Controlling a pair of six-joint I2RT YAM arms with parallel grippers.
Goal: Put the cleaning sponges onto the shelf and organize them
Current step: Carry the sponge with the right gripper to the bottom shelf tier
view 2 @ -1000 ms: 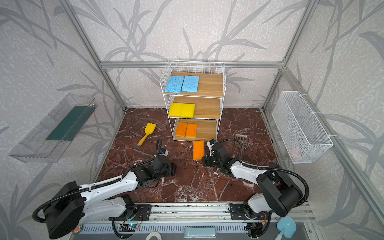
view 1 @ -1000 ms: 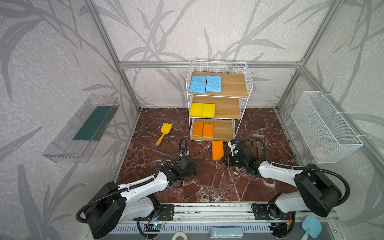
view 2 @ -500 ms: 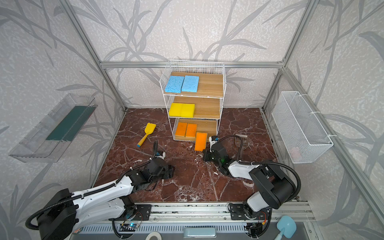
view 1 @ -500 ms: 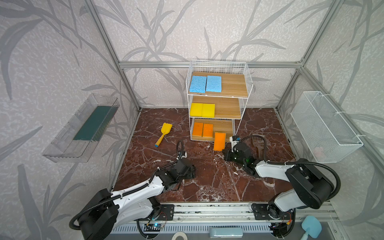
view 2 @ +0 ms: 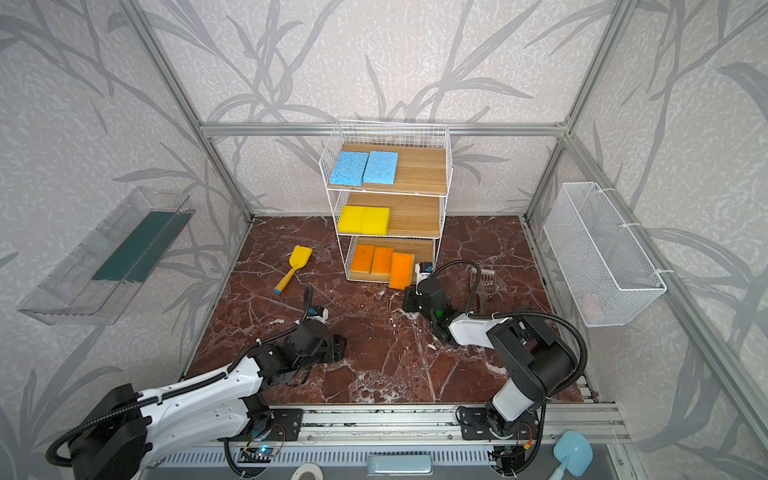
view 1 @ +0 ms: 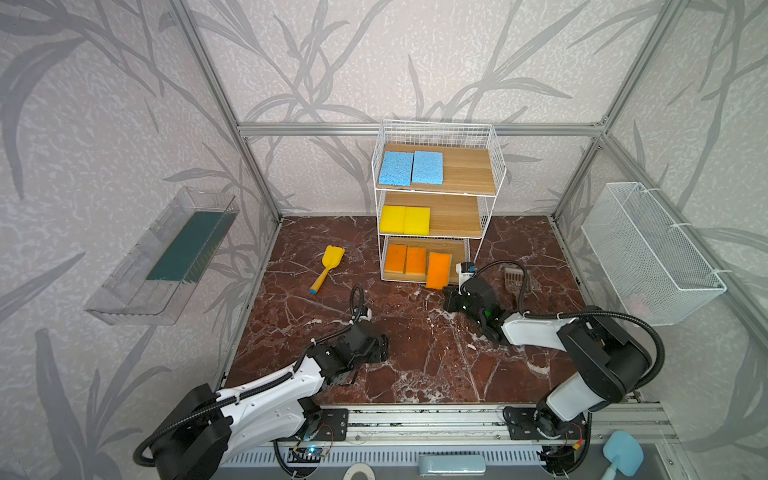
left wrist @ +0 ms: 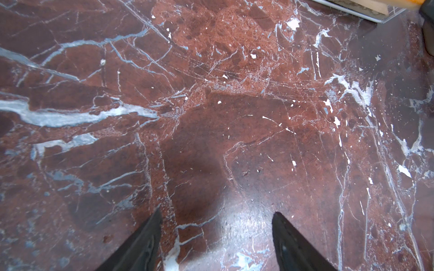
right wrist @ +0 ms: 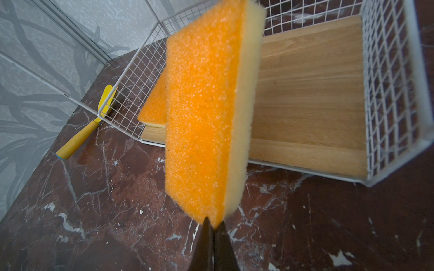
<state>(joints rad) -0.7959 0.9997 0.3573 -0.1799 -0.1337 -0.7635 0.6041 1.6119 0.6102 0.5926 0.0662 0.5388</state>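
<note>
Held sponge: the third orange sponge [view 1: 438, 270] is gripped by one short end at the open front of the shelf [view 1: 436, 129]. Its far part is over the bottom board [right wrist: 305, 93] and its near end overhangs the front edge.
Contact with board: cannot be told from these views.
Long axis: runs front to back into the tier, roughly parallel to the two orange sponges [view 1: 405, 259] already lying there, just beside the nearer one.
Faces: the orange face is seen uppermost in both top views, with the beige layer beneath.
Direction from hand: the sponge extends straight out from the fingertips, away from the arm and toward the shelf.
Right hand [right wrist: 213, 225]: pinched tightly on the sponge's near end.
Coming move: judged to be a short push inward along that axis, then a release.
Upper tiers: yellow sponges [view 1: 404, 220] lie on the middle tier and blue sponges [view 1: 411, 167] on the top.
Left hand [left wrist: 218, 211]: spread wide and empty, low over the bare tabletop [view 1: 415, 353], well apart from the shelf; the right arm is the nearer.
Strays: a toy shovel [view 1: 328, 266] and a brown scoop [view 1: 512, 278] are left on the tabletop.
</note>
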